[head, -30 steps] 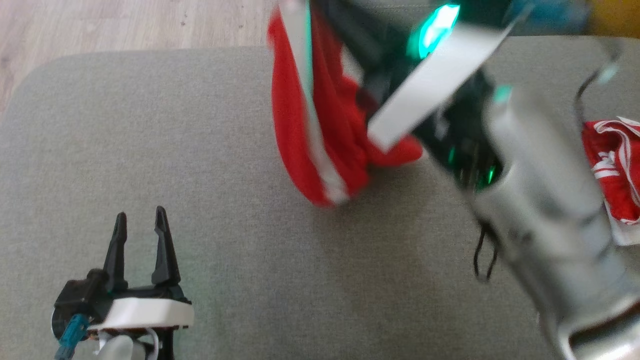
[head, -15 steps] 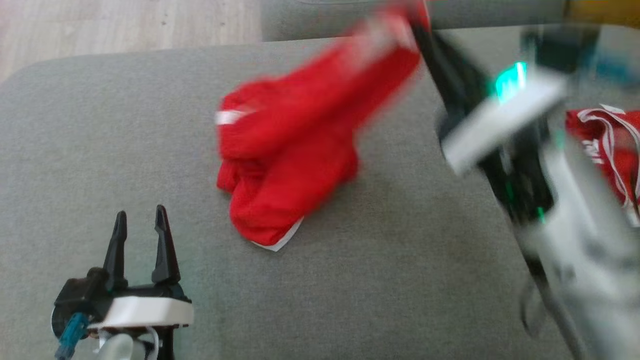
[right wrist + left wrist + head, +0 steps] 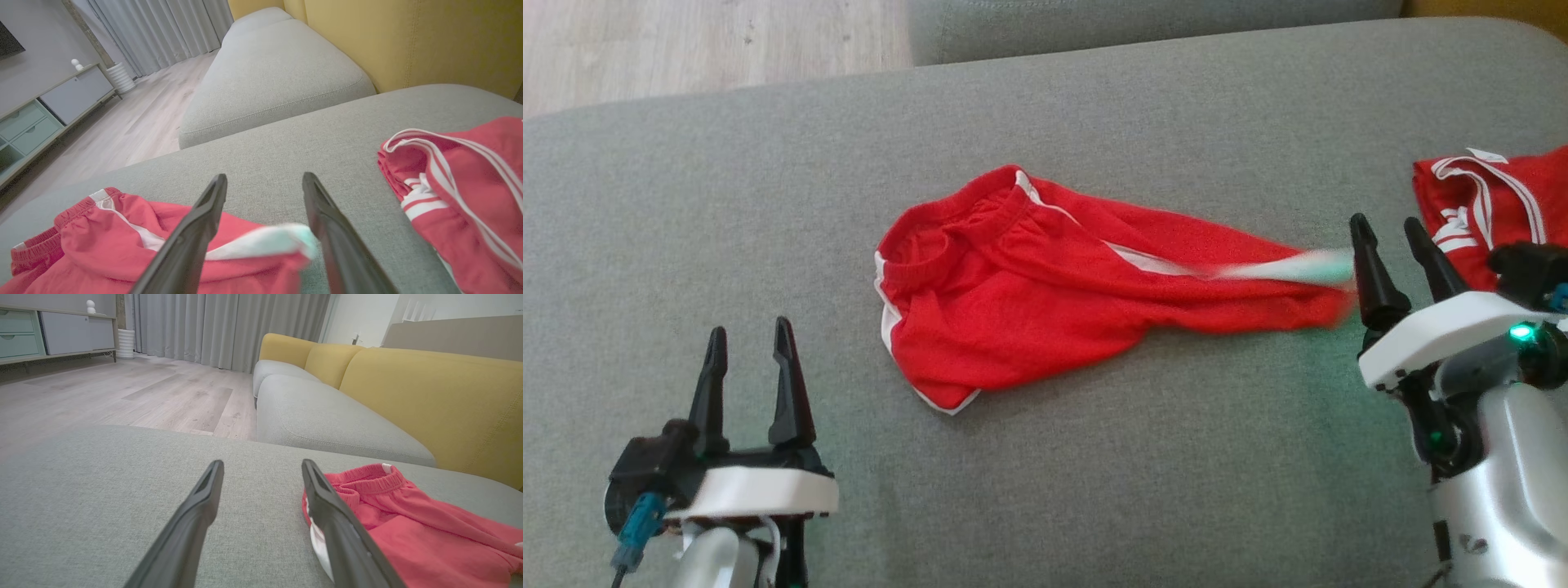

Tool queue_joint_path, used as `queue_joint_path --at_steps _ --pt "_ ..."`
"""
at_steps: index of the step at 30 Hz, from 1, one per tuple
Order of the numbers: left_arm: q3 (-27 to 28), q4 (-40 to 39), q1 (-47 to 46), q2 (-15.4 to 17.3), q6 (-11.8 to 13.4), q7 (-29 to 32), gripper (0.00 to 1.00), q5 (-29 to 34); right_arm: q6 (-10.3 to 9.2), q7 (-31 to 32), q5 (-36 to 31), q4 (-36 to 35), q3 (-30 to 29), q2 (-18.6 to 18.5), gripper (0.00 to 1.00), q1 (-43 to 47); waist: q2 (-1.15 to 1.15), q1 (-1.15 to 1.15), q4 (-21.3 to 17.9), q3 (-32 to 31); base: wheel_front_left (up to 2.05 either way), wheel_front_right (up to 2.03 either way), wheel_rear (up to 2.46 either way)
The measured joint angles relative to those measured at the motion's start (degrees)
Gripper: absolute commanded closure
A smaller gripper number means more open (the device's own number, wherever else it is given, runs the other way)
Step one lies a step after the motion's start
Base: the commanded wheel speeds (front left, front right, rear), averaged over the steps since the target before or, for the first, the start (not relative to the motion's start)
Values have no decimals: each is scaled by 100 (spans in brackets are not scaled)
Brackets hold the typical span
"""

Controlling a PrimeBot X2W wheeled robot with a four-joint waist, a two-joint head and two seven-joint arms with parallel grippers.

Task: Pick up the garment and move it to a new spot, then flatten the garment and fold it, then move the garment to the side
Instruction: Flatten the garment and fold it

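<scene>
- Garment (image 3: 1029, 286), a pair of red shorts with white trim, lies stretched across the middle of the grey cushion (image 3: 1094, 490); its waistband points toward the left tool and one leg trails out to the right tool, a drawn-out lie that suits flattening next
- Right tool (image 3: 1384, 220) has its fingers spread wide and clamps nothing; in the right wrist view the white-edged hem sits in the gap between them, so I judge the cloth free of it
- Left tool (image 3: 750, 327) is likewise wide and empty, low over the cushion just beside the waistband, well placed to take that end
- Second red garment (image 3: 1494, 204), white-striped, lies apart at the right, out of the working space
- Hem end is smeared in the head view, so whether it touches the fingers cannot be told; how the two legs overlap underneath is hidden, and the second garment is cut off by the picture's edge and partly behind the right tool
</scene>
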Motion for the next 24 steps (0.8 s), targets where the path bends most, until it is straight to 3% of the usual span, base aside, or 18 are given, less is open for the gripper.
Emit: queue_joint_path --at_steps 4,11,19,24 --pt "-22 57 -11 3 -7 0 0 0 0 -133 -545 -101 -132 168 0 51 0 0 1 -69 0 0 0" --pt "-31 119 20 3 -7 -1 0 0 0 -636 -1586 -856 143 174 0 822 0 0 15 -259 0 0 0" --pt "-232 147 85 8 -56 98 0 71 0 -761 -1747 -1226 218 394 0 1425 0 -1 -16 -291 0 0 0" --pt "-920 516 -733 -99 -360 689 0 370 0 -761 -1747 -1335 263 424 0 1422 0 0 -50 -117 0 0 0"
